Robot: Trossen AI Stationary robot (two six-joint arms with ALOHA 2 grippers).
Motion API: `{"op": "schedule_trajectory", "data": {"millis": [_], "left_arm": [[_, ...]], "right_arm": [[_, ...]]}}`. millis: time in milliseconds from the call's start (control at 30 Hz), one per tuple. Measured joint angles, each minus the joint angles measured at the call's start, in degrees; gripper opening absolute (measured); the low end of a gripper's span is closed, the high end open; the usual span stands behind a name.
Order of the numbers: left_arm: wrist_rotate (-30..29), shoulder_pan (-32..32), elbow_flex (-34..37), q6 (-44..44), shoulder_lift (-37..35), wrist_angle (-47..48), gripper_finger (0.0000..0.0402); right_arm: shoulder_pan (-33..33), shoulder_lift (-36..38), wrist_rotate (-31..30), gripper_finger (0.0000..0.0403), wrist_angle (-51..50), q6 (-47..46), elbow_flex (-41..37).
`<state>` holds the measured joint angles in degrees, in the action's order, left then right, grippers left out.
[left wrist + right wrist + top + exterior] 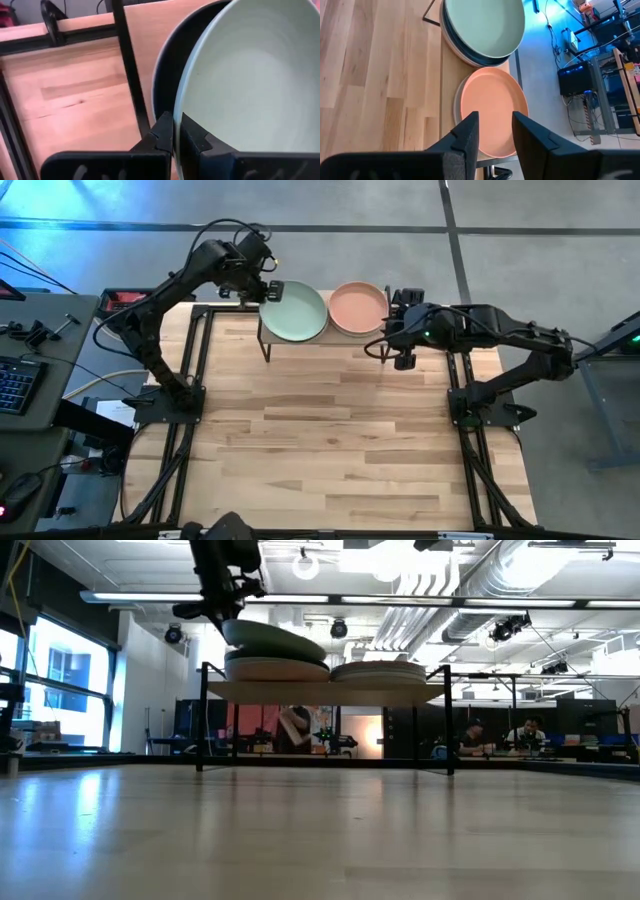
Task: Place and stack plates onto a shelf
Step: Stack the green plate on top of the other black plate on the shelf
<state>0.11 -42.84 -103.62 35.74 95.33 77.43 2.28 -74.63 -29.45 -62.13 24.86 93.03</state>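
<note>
A: Where is the round matte pale green plate [293, 311] sitting right now?

B: On top of the left-hand stack on the small riser shelf with the light wooden top and thin black metal legs [300, 341]. From the level view it is tilted, one edge raised above the plates under it [276, 668]. In the left wrist view a dark plate [167, 75] shows just beneath its rim.

A: And the left hand [268, 290]?

B: It is at the far left edge of that green plate, its fingers [161, 135] pinched shut on the rim.

A: What about the other stack?

B: A round matte peach plate [358, 307] tops it, lying flat beside the green one; the two rims look nearly touching from above. A paler plate edge peeks out under it in the right wrist view [456, 102].

A: Is the right hand [400, 352] holding anything?

B: No. Its two dark fingers [466, 134] stand apart with nothing between them. It hovers just beside the shelf's right end, above the light wooden counter [340, 440], with the peach plate in front of it.

A: Anything else on the counter?

B: The black frame rails [185, 430] that carry the arms run along both sides.
</note>
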Motion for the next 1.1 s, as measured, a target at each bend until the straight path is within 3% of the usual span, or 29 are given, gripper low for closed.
{"op": "schedule_trajectory", "data": {"millis": [567, 1100], "left_arm": [[1.68, -1.05, 8.34, 1.05, 0.05, -8.03, 0.0001], [0.83, -1.13, 8.34, 0.21, 0.02, -8.41, 0.0054]], "right_arm": [[0.00, -0.04, 0.09, 0.0102, 0.04, 0.00, 0.00], [0.00, -0.04, 0.09, 0.0102, 0.04, 0.00, 0.00]]}}
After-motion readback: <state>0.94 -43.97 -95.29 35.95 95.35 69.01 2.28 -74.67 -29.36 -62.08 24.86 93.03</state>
